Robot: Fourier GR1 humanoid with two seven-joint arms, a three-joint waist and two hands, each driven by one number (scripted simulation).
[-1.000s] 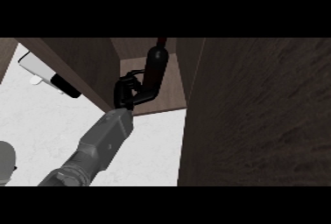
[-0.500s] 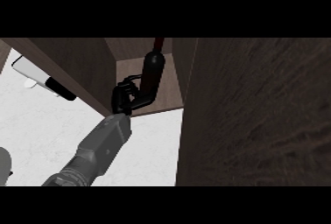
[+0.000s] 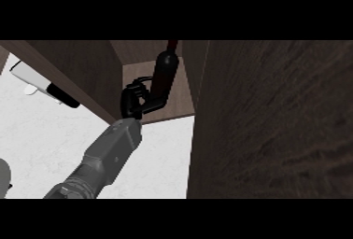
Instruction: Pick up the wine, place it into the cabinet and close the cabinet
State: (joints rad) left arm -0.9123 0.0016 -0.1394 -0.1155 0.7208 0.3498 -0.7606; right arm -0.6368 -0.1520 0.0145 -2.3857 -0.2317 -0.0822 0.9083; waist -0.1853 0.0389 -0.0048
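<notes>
Dark wood cabinet (image 3: 77,70), seen from steeply above, filling the upper and right part of the head view. Lighter brown inner panel (image 3: 180,100) visible in its opening, between a dark side wall at left and a broad dark wood panel (image 3: 276,121) at right; whether that broad panel is the door or a side cannot be told. Wine bottle (image 3: 165,70), dark, long and slim, with a reddish tip at its far end, lying across the opening and showing against the lighter panel; whether its base rests on any surface cannot be told. Left hand (image 3: 134,100), black, at the near end of the bottle, fingers and thumb curled round its lower body and hiding part of it. Grey forearm (image 3: 110,149) running from the lower edge up and rightward to that hand, crossing the white marbled counter (image 3: 41,130). White oblong item with a black end (image 3: 38,80) on the counter at upper left, partly covered by the cabinet's side wall, kind not identifiable. Small grey rounded shape (image 3: 3,175) at the left edge, too little showing to name. Right hand not visible.
</notes>
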